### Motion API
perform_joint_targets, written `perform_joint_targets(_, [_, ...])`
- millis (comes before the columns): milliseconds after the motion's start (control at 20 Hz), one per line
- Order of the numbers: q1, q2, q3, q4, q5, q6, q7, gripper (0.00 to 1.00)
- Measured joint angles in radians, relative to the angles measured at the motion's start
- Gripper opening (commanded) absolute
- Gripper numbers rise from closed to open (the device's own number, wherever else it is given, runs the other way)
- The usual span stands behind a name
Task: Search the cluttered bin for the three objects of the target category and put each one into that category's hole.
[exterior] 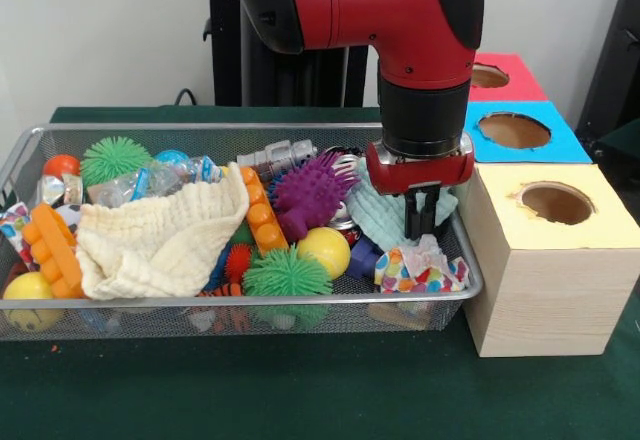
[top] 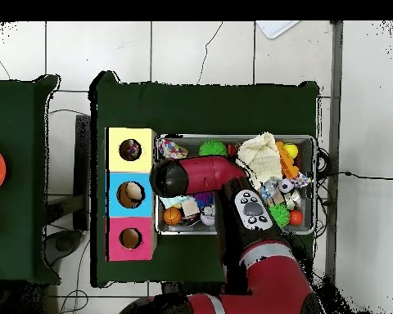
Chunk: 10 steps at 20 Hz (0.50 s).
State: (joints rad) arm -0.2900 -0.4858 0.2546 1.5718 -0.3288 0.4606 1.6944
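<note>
The silver wire-mesh bin (exterior: 130,303) is full of toys. One white dotted cloth piece (exterior: 425,268) lies in its near right corner, next to the yellow-topped box; it also shows in the overhead view (top: 172,149). My gripper (exterior: 422,222) hangs just above and slightly behind this cloth, over a mint knit cloth (exterior: 383,215). The round hole (exterior: 556,202) in the yellow top is to the right of the gripper in the front view. In the overhead view something dotted shows inside that hole (top: 130,150). There the arm's wrist (top: 169,178) hides the gripper. Another dotted cloth shows at the bin's left end in the front view.
A cream knit cloth (exterior: 160,240), a purple spiky ball (exterior: 312,192), a green spiky ball (exterior: 286,272), a yellow ball (exterior: 324,250) and orange bricks (exterior: 55,250) fill the bin. The blue-topped box (exterior: 520,132) and the red-topped box (exterior: 500,75) stand behind the yellow one.
</note>
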Motion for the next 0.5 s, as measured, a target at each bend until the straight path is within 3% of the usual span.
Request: perform_joint_targets(500, [0.0,0.008,0.0,-0.003,0.0,0.0,0.0,0.0])
